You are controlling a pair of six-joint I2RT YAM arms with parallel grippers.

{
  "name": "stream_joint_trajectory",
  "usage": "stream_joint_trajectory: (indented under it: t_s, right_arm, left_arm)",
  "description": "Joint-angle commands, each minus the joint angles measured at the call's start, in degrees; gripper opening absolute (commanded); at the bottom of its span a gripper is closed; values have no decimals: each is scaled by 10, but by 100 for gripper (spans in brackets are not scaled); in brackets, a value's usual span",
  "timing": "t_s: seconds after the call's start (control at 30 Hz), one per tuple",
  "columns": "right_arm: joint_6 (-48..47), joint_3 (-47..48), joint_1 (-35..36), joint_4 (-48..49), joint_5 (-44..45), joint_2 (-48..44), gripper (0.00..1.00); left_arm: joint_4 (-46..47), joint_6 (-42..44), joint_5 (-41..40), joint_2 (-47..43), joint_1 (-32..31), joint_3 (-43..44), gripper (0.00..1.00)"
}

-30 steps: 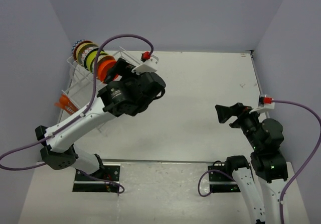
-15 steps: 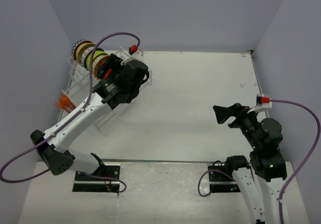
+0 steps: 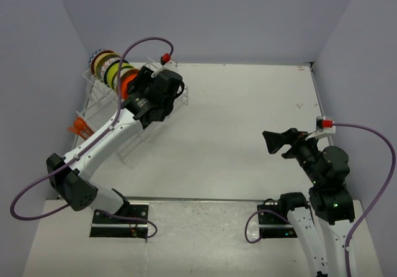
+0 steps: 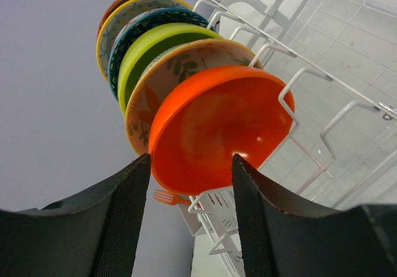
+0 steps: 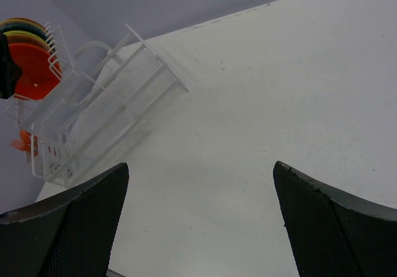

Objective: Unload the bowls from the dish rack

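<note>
Several bowls stand on edge in a row at the far end of the white wire dish rack [image 4: 322, 84]. The orange-red bowl [image 4: 223, 128] is the nearest. Behind it are a leaf-patterned bowl [image 4: 180, 66], a lime-green bowl [image 4: 152, 41], a teal-rimmed bowl [image 4: 139, 25] and others. My left gripper [image 4: 191, 159] is open, and its fingertips flank the orange-red bowl's lower rim without gripping it. In the top view it [image 3: 133, 89] is at the bowls [image 3: 115, 72] in the rack [image 3: 102, 112]. My right gripper [image 3: 273, 141] is open and empty above the table, far from the rack [image 5: 111, 109].
An orange plastic fork [image 4: 164, 196] sticks out of the rack's cutlery holder [image 4: 217, 212]; it also shows in the top view [image 3: 79, 127]. The rack stands against the left wall. Bare white table [image 3: 248, 109] lies between the arms.
My left arm has swung back and left, from above the rack's middle to the row of bowls. The right arm has barely moved.
</note>
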Motion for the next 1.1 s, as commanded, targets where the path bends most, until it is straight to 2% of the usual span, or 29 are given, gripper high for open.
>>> stream_joint_trajectory:
  t_s: [0.0, 0.37, 0.4, 0.53, 0.8, 1.03, 1.07]
  right_arm:
    - [-13, -3, 0, 25, -12, 4, 99]
    - [-13, -1, 0, 30, -21, 10, 99]
    - [-13, -1, 0, 29, -22, 11, 99]
    - [-13, 1, 0, 29, -23, 11, 99]
    - [-12, -1, 0, 30, -24, 12, 99]
    - [-11, -1, 0, 32, -28, 17, 99]
    - [-11, -1, 0, 32, -27, 16, 99]
  left_arm:
    - [48, 16, 2, -15, 9, -2, 57]
    - [81, 38, 7, -27, 36, -21, 57]
    - [79, 37, 16, -26, 38, -20, 53]
    - [76, 26, 30, -18, 41, -12, 52]
    - [83, 23, 33, -14, 60, -20, 39]
    - [109, 43, 10, -12, 61, -32, 36]
    - [110, 45, 10, -12, 61, -32, 31]
